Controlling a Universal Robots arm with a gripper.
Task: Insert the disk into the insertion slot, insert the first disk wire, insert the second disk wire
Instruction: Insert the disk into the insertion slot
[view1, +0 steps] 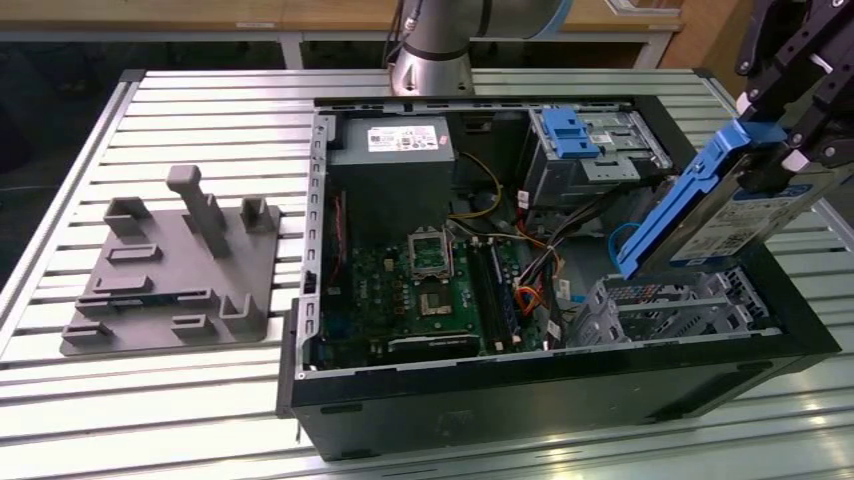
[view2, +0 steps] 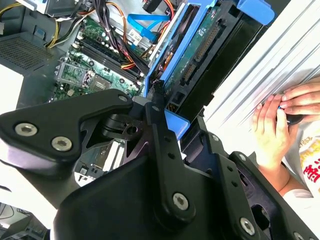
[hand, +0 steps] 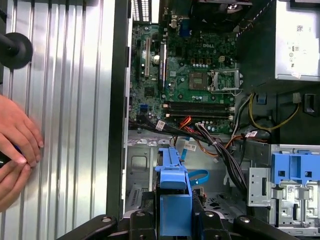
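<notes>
My gripper (view1: 785, 160) is shut on the disk (view1: 721, 215), a silver drive with a white label in a bright blue carrier. The disk hangs tilted, its lower end just above the insertion slot (view1: 674, 305), a perforated metal cage at the case's corner on the exterior view's right. The second wrist view shows the disk's (view2: 192, 45) green underside clamped in the gripper (view2: 167, 120). The blue carrier (hand: 172, 185) stands over the cage in the first wrist view. The second disk wire (view2: 145, 22), a flat blue cable, lies loose inside the case (hand: 197, 176). I cannot tell the first disk wire within the wire bundle.
The open computer case (view1: 534, 385) holds a motherboard (view1: 414, 290), a power supply (view1: 391, 140) and a taller bay with a blue latch (view1: 581, 140). A grey fixture plate (view1: 174, 270) lies on the slatted table. A person's hands (view2: 277, 120) rest beside the case.
</notes>
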